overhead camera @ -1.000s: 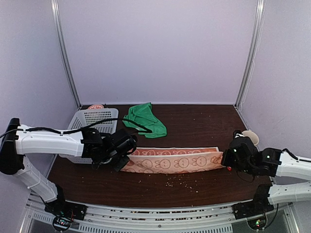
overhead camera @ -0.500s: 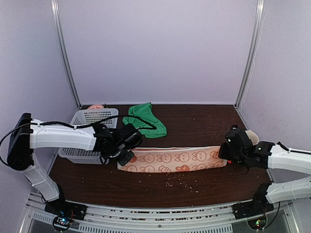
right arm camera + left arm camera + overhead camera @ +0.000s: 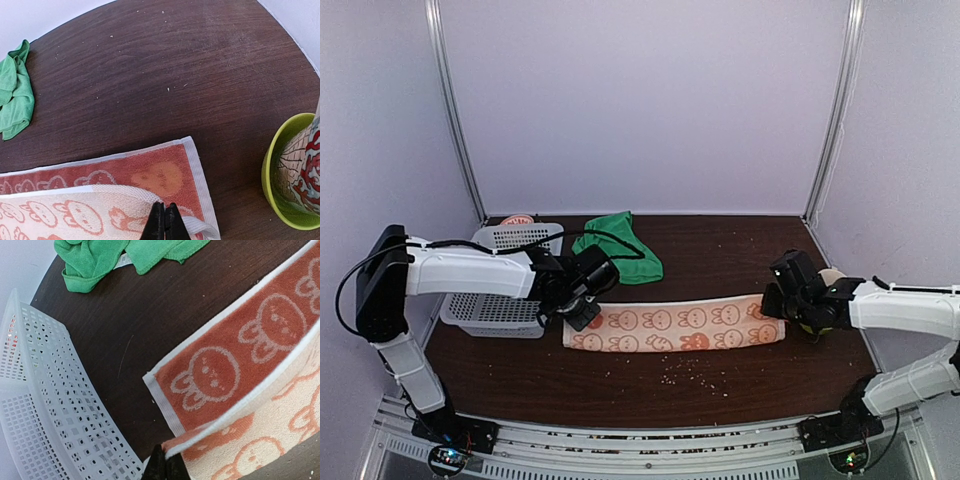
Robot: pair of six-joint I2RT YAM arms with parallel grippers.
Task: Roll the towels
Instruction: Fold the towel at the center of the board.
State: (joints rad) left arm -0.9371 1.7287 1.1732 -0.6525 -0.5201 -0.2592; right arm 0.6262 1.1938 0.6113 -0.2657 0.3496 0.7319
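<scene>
Two towels are on the counter [image 3: 720, 265]. The bunny-print towel [image 3: 675, 325], folded lengthwise, stretches rightward from just beside the one white basket [image 3: 505, 290]. The left hand [image 3: 165, 467] is pinched closed on its fold at the end nearest the basket, and the right hand [image 3: 164, 220] clamps the far end. The green towel [image 3: 620, 250] lies crumpled just past the basket's far right corner. One green-rimmed cup [image 3: 272, 192] stands farthest from the basket.
</scene>
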